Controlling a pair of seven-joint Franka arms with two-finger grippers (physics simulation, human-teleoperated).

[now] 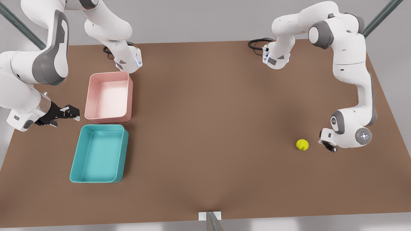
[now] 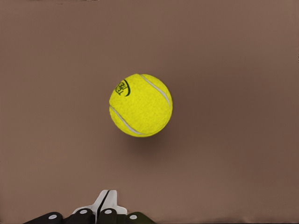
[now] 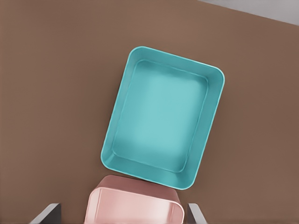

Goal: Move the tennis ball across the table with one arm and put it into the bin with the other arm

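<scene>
The yellow-green tennis ball [image 1: 302,144] rests on the brown table [image 1: 205,128] near the front view's right. My left gripper [image 1: 325,144] is low beside it, on the side nearer the table's right edge, a short gap away. In the left wrist view its fingertips [image 2: 106,199] are pressed together, shut and empty, with the ball [image 2: 141,105] ahead of them. The teal bin [image 1: 77,160] lies empty at the front view's left. My right gripper [image 1: 74,113] hovers open just above and to the left of it, its fingers [image 3: 49,213] spread wide.
A pale pink tray [image 1: 130,93] sits directly behind the teal bin, almost touching it, and appears as the pink tray [image 3: 133,198] in the right wrist view. Both arm bases and their black cables [image 1: 257,43] stand at the table's far edge. A small white bracket [image 1: 210,215] marks the near edge.
</scene>
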